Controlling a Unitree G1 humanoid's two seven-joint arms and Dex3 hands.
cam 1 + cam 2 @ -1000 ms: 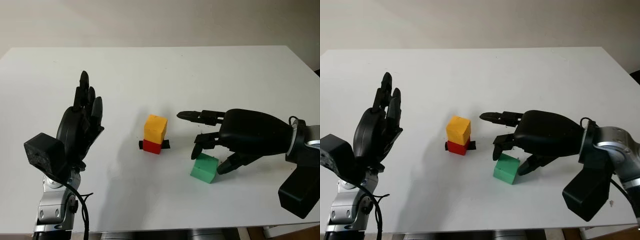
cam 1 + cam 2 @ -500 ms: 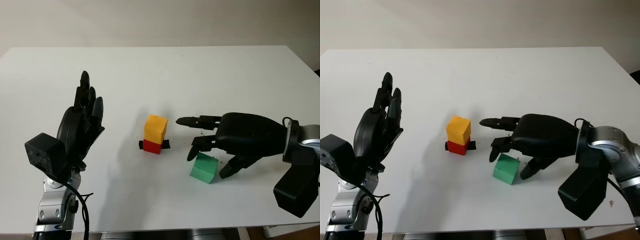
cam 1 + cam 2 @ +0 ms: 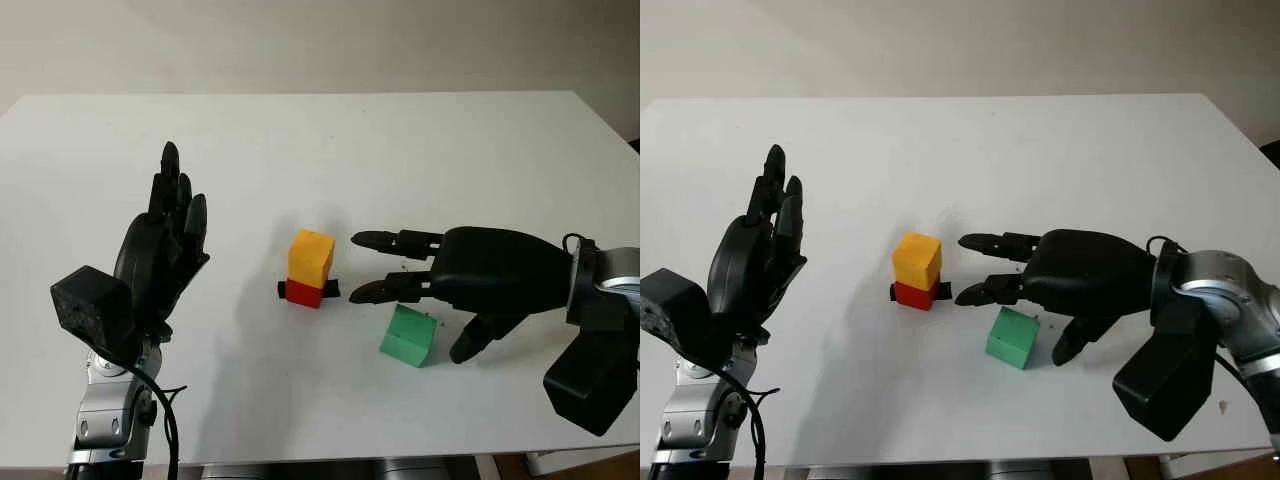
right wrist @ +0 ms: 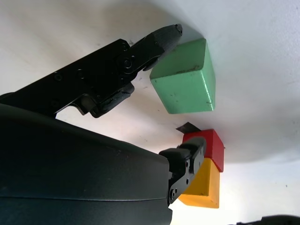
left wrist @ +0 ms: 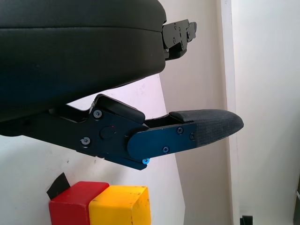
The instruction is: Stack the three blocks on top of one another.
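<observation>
Yellow sits on red near the middle of the white table point(image 3: 420, 140) — the yellow block point(image 3: 310, 255) is stacked on the red block point(image 3: 304, 292), turned slightly askew on it, and a strip of black tape point(image 3: 331, 289) pokes out from under the red one on both sides. The green block point(image 3: 407, 336) lies apart from that pair, nearer the robot and off to its right, resting on the table and looking a little tilted.

The right hand point(image 3: 440, 290) hovers over the green block with its fingers apart and holding nothing: two fingers point(image 3: 385, 290) reach out toward the stacked pair, their tips near the red block, while the thumb point(image 3: 470, 343) hangs down just beside the green block on its far-right side. The wrist view shows one fingertip close against an upper edge of the green block — contact cannot be told.

The left hand point(image 3: 160, 255) is raised well to the left of the blocks, open, fingers pointing up
</observation>
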